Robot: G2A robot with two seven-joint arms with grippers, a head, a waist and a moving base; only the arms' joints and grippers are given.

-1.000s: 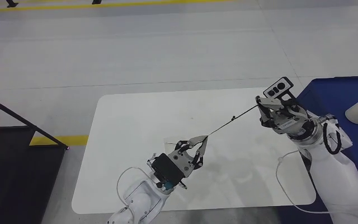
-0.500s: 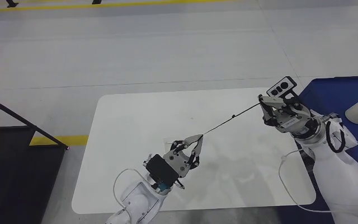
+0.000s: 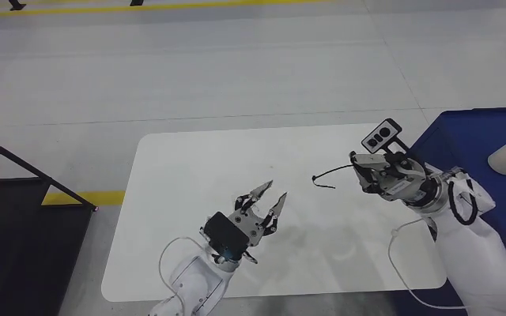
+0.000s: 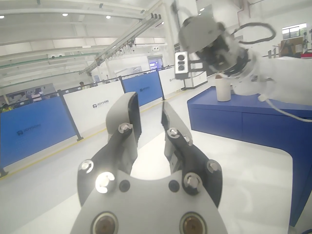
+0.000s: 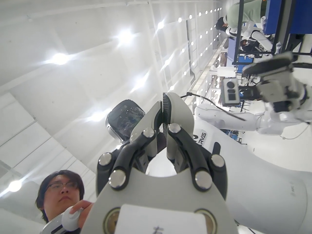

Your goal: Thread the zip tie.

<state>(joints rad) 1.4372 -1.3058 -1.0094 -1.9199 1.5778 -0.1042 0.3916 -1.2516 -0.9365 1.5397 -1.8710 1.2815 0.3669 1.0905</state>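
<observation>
Right gripper (image 3: 357, 167) clamped on zip tie (image 3: 332, 169). Left gripper (image 3: 275, 190) spread, empty, well apart from zip tie. Best: approach zip tie's loose curled end slowly, pinch squarely.

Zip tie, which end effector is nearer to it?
Right. The right end effector grips the zip tie at one end; the left end effector hangs open, apart from its free end.

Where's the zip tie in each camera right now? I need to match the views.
Top view: the zip tie sticks out of the right gripper, its free end curled.
Left wrist view: too blurred to tell; look near the right gripper.
Right wrist view: zip tie arcs away from the right gripper.
Shared landmark: the right gripper.
</observation>
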